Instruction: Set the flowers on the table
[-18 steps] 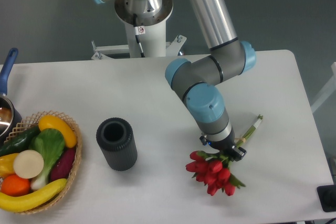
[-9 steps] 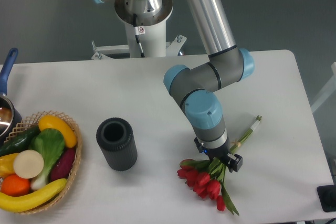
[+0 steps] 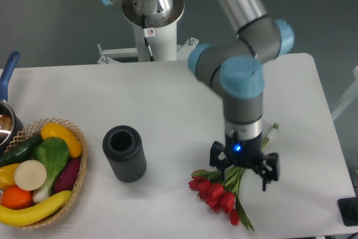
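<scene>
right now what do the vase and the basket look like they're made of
The vase looks like matte dark grey plastic or rubber, going by its ribbed, dull surface. The basket looks like tan woven wicker, with an open weave at its rim.

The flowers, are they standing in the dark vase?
No, the flowers lie flat on the table, right of the empty vase.

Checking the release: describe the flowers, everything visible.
The flowers are a bunch of red tulips with green stems and leaves, lying flat on the white table near its front right. Blooms point front-left, stem ends back-right. The gripper hangs open right above the stems; it is not touching them.
</scene>
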`<action>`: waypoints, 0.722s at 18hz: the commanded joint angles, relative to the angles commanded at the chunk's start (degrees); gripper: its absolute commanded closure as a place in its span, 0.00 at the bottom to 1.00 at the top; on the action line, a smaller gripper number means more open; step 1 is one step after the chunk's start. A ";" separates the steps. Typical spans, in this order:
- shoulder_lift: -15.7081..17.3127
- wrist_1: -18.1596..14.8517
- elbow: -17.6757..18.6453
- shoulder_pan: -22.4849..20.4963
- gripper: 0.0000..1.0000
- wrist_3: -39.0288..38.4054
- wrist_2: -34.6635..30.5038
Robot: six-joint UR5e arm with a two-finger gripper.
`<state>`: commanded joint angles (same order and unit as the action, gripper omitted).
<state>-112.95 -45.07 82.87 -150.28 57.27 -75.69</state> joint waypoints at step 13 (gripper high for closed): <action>10.20 -17.76 4.04 -14.60 0.00 36.58 5.90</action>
<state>-102.75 -62.83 86.92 -164.87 93.85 -69.79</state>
